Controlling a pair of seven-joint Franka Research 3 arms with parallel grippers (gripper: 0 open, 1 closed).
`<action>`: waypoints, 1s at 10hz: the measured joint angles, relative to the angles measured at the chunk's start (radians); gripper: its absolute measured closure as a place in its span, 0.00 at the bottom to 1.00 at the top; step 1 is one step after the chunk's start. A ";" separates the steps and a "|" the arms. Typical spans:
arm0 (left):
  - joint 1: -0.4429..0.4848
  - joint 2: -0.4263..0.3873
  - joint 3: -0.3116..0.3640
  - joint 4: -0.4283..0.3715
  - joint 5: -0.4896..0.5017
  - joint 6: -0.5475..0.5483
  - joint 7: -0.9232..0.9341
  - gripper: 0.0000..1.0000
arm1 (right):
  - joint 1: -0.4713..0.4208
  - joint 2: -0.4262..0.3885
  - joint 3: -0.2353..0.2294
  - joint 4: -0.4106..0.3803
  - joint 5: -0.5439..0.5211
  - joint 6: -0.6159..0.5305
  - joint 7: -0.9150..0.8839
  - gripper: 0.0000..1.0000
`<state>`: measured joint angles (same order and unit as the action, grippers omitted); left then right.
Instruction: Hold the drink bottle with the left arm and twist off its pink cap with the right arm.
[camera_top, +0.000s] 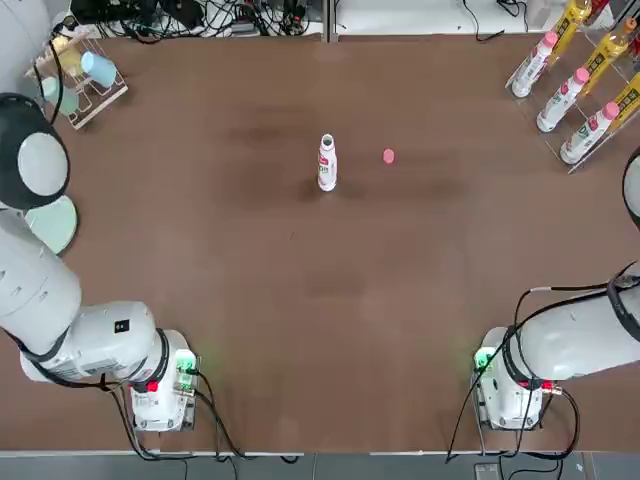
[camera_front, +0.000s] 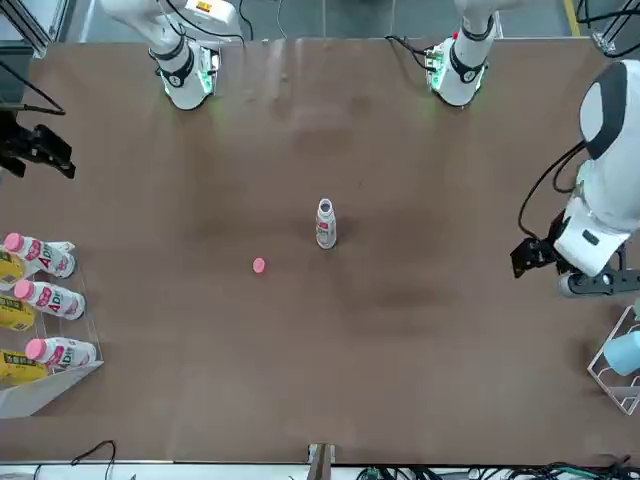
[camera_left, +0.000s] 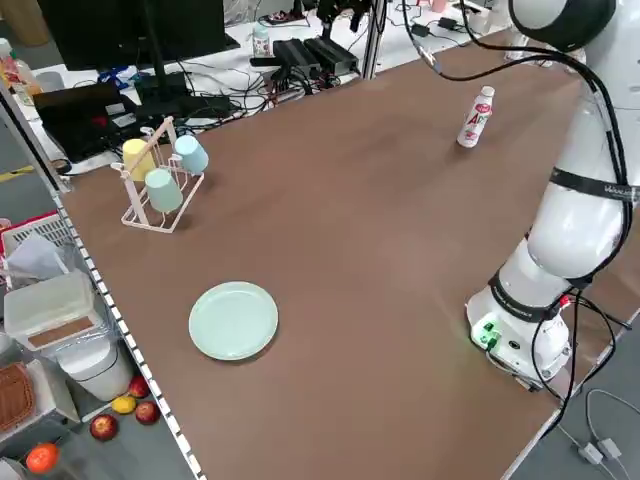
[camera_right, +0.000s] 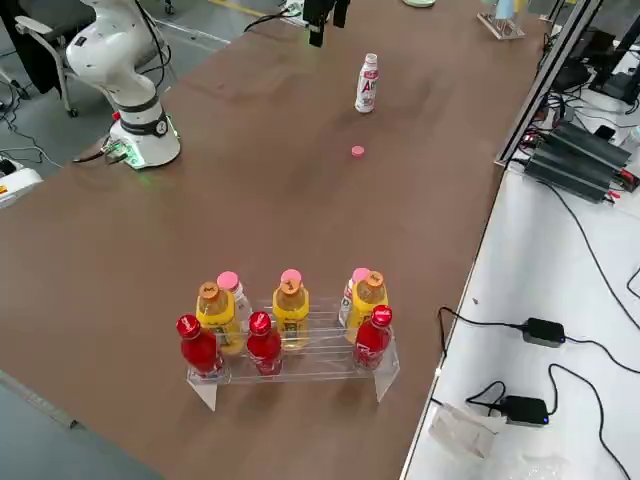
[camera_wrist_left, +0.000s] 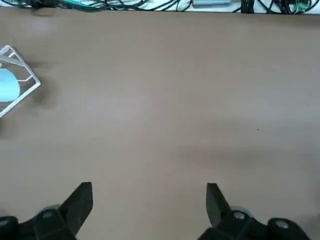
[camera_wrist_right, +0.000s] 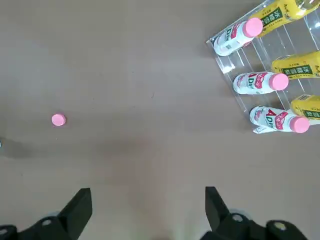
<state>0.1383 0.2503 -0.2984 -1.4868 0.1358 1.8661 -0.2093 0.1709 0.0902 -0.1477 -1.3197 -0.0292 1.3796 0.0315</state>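
Observation:
The drink bottle (camera_top: 327, 163) (camera_front: 325, 224) (camera_right: 367, 83) stands upright near the table's middle, its white neck bare. The pink cap (camera_top: 388, 155) (camera_front: 259, 265) (camera_wrist_right: 58, 119) lies flat on the table a short way to the bottle's right, apart from it. Far off at the table's left side hangs my left gripper (camera_front: 532, 256) (camera_wrist_left: 148, 200), open over bare tabletop. My right gripper (camera_front: 40, 150) (camera_wrist_right: 147, 202) hovers open at the right side, with nothing between its fingers. Neither gripper touches the bottle or the cap.
A clear rack of white and yellow bottles (camera_top: 575, 80) (camera_wrist_right: 265, 85) sits at the back right corner. A wire rack with cups (camera_top: 80, 75) (camera_left: 160, 175) stands at the back left, and a pale green plate (camera_top: 50, 222) (camera_left: 233, 320) lies by the left edge.

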 joint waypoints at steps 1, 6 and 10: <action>-0.002 -0.026 0.002 0.004 -0.022 -0.011 0.000 0.00 | -0.003 0.000 0.000 0.000 0.000 0.001 0.000 0.00; -0.036 -0.167 0.063 0.027 -0.118 -0.274 0.001 0.00 | -0.007 0.000 -0.001 0.000 0.000 0.027 0.000 0.00; -0.037 -0.171 0.090 0.055 -0.124 -0.359 0.016 0.00 | -0.007 0.000 0.000 0.000 0.000 0.034 0.000 0.00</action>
<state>0.1010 0.0792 -0.2086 -1.4318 0.0116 1.5072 -0.1935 0.1641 0.0902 -0.1476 -1.3197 -0.0290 1.4137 0.0315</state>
